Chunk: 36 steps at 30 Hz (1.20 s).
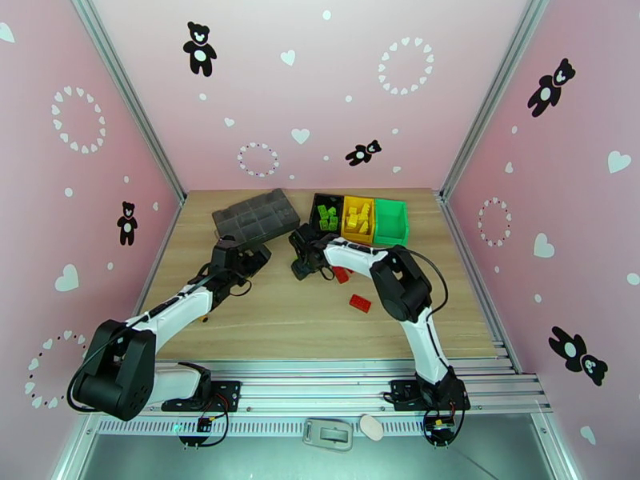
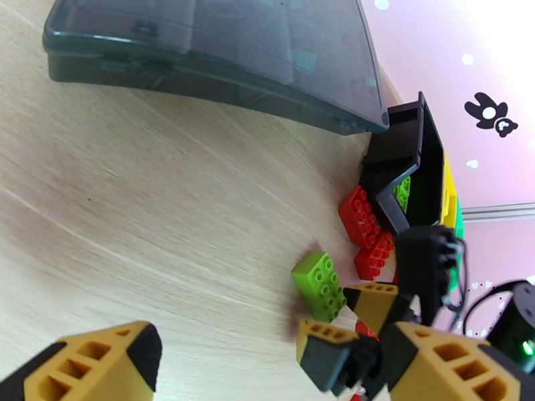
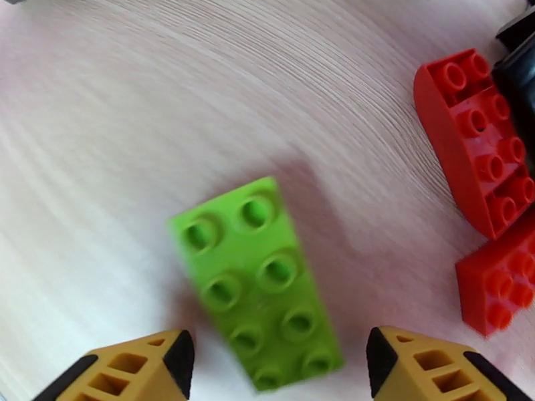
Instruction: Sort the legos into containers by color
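Note:
A light green lego (image 3: 257,282) lies flat on the wood, studs up, between the fingers of my right gripper (image 3: 279,347), which is open and not touching it. Two red legos (image 3: 478,142) (image 3: 498,289) lie just to its right. In the left wrist view the same green lego (image 2: 319,285) sits beside my right gripper (image 2: 344,315) and the red legos (image 2: 361,215). My left gripper (image 1: 240,262) is open over bare table, holding nothing. The containers stand at the back: a black bin (image 1: 314,203) holding green legos, a yellow bin (image 1: 346,232) holding yellow legos, and a green bin (image 1: 390,222).
A flat dark-grey organizer box (image 1: 254,215) sits at the back left, close to my left gripper. Two more red legos (image 1: 342,274) (image 1: 360,303) lie on the table near the right arm. Pink walls enclose the table on three sides.

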Each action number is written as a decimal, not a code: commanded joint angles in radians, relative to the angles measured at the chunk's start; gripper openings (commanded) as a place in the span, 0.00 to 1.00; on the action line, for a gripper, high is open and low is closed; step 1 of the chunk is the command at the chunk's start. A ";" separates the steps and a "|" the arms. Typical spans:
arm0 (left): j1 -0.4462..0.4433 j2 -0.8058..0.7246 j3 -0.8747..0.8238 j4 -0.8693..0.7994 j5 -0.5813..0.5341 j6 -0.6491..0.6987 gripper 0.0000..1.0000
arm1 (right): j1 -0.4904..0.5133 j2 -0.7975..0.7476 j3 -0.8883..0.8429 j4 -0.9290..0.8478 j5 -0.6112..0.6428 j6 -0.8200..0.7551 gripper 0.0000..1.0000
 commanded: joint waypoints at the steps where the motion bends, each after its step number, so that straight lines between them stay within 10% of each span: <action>1: 0.008 -0.014 -0.015 -0.010 -0.003 0.017 0.93 | -0.010 0.046 0.062 -0.026 -0.001 0.004 0.67; 16: 0.000 0.156 0.065 0.065 0.076 -0.004 0.93 | -0.019 0.018 0.089 -0.047 -0.026 0.006 0.31; 36: -0.145 0.523 0.565 0.084 0.147 -0.069 0.90 | -0.187 -0.116 0.119 -0.028 -0.028 0.107 0.29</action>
